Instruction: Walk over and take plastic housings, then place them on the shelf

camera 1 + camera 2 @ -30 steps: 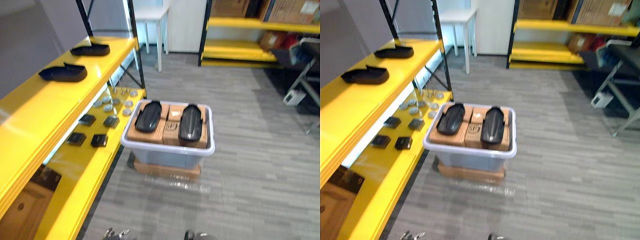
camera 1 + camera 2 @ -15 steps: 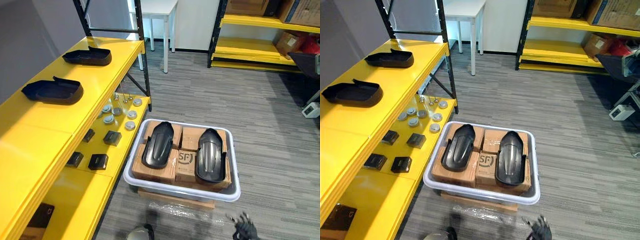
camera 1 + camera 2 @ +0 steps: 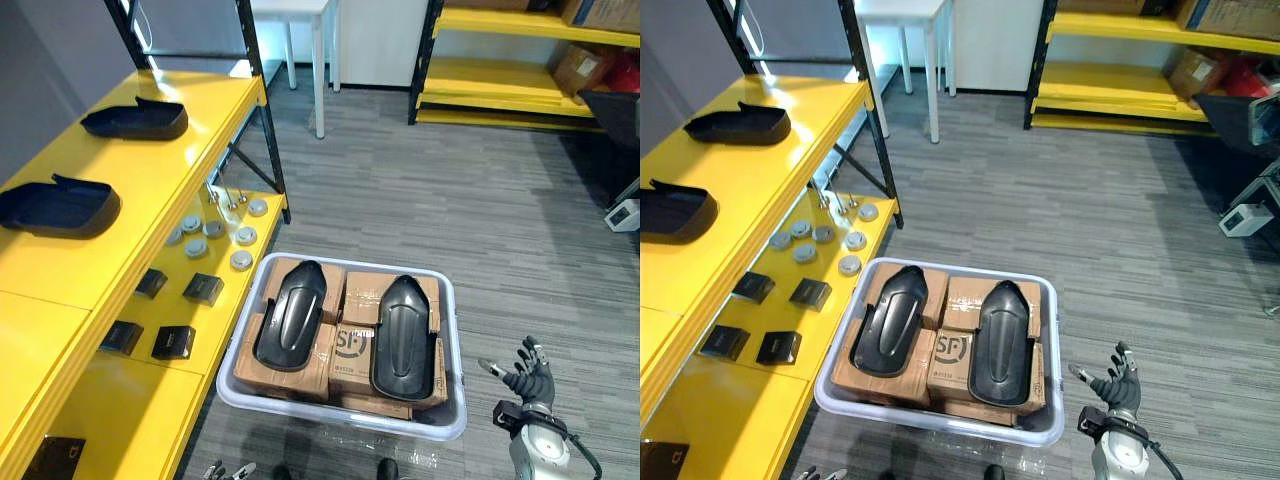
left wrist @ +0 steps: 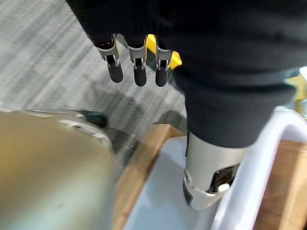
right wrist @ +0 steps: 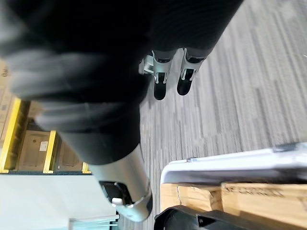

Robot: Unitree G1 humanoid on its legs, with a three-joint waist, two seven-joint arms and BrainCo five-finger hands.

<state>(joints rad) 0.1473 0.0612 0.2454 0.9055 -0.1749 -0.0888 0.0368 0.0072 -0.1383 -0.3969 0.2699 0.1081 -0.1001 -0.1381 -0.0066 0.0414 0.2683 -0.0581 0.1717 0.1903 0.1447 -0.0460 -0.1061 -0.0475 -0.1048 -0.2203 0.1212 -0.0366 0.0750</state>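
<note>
Grey bin [image 3: 452,335] at 6 o'clock on a cardboard box on the floor, packed with cardboard boxes [image 3: 354,352]. Two black housings on top of the boxes, side by side, long axis toward 12: left housing [image 3: 290,316], right housing [image 3: 402,338], apart, not touching. Dark printed logo on the middle box between them, just left of the right housing. No other writing clear enough to make out.

Yellow shelf [image 3: 150,195] from 7 to 11 o'clock. On its top level two more black housings: near one [image 3: 55,205] at 9, far one [image 3: 135,120] at 10, well apart. On the lower level grey discs [image 3: 215,230] near 10 of the bin and small black blocks [image 3: 172,342] at 9 of it.

Right hand [image 3: 528,380] at 4 o'clock of the bin, just beside the rim, off it, fingers spread wide, holding nothing. Left hand [image 4: 139,72] low at 7 o'clock of the bin, fingers straight and relaxed, holding nothing.

White table [image 3: 300,10] at 12. Second yellow rack [image 3: 500,80] at 1, with boxes, print too small to tell.
</note>
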